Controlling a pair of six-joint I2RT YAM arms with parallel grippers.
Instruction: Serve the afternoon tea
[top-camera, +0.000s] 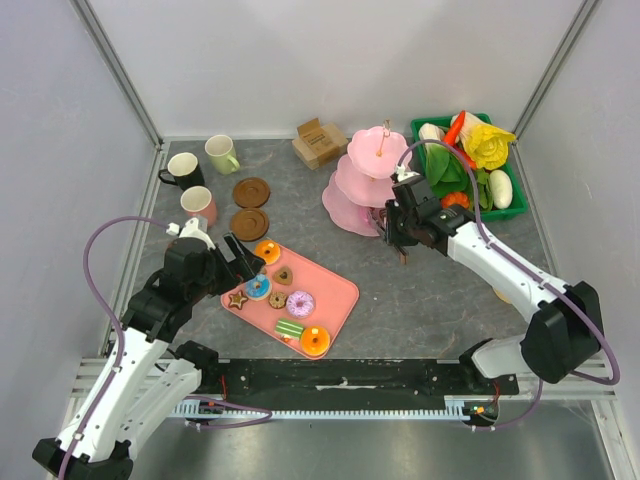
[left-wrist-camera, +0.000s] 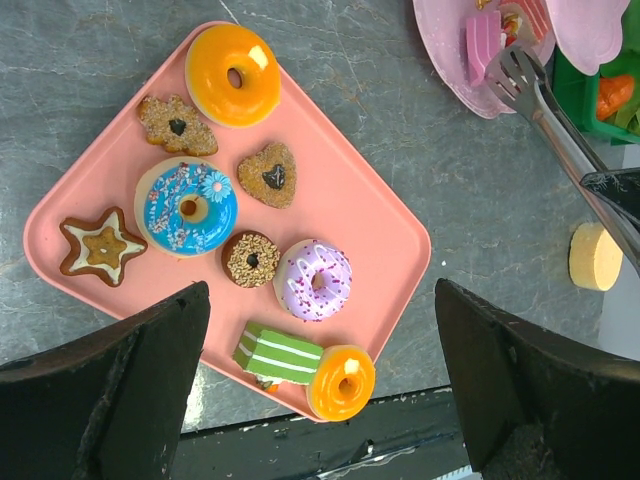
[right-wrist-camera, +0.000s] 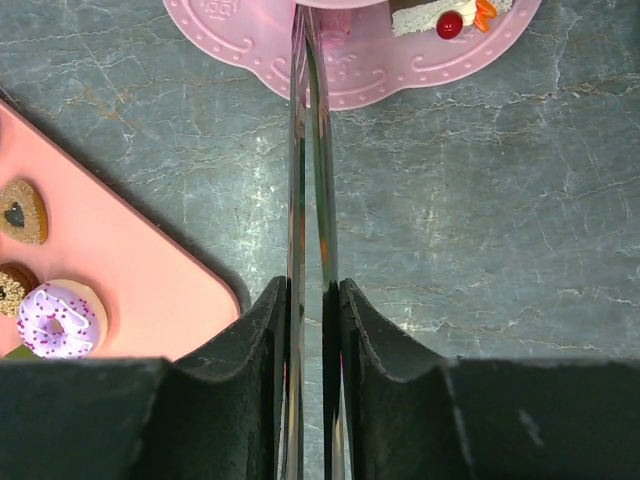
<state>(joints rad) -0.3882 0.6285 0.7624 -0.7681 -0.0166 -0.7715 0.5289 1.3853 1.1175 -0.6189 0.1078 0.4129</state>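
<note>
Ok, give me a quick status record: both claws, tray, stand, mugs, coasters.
left claw: open, empty, above flat pink tray
right claw: slightly open around metal tongs, tips at pink tiered stand bottom plate
tray: nine toy pastries
stand: cream-topped cake slice with red cherry on bottom plate
mugs: black ceramic mug, pale green mug, pink mug, far left, on the table
coasters: two brown round coasters, both bare

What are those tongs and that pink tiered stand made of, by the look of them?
The tongs look like polished metal: silvery, thin, with bright reflections. The tiered stand looks like glossy pink plastic, moulded with scalloped rims, though glazed ceramic is possible.
</note>
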